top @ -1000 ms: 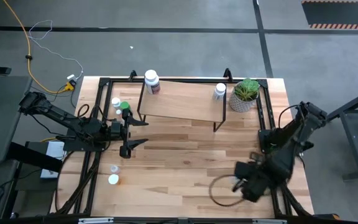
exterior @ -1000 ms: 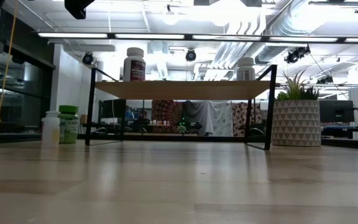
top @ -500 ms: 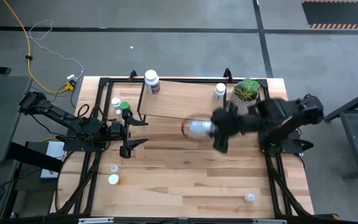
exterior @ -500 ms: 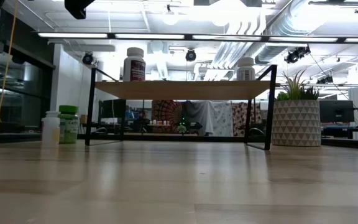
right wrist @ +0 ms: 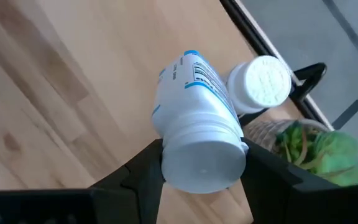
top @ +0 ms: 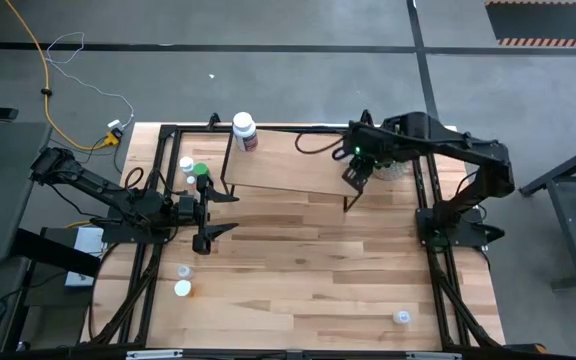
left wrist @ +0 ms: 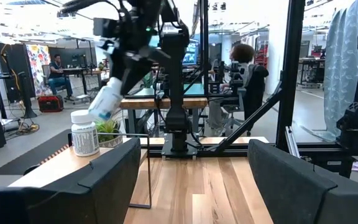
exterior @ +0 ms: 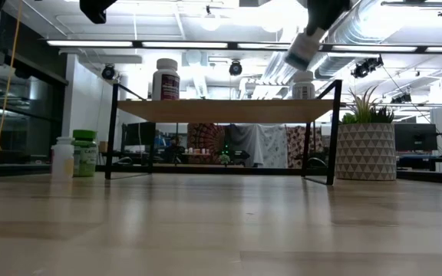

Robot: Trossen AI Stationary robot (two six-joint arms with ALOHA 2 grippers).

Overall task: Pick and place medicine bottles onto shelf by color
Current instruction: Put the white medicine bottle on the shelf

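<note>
right tool (right wrist: 201, 180) | grips white bottle (right wrist: 197, 124) | tilted above shelf (top: 288, 160)

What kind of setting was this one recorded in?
Likely an open-plan lab or workshop: exposed ceiling ducts, a bare concrete floor around the table, and a person seated at desks behind.

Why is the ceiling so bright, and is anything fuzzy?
Low view: ceiling light strips glare white, and the tilted white bottle in the right claw looks smeared. Left wrist view: that bottle looks soft too; the shelf bottle is crisp.
</note>
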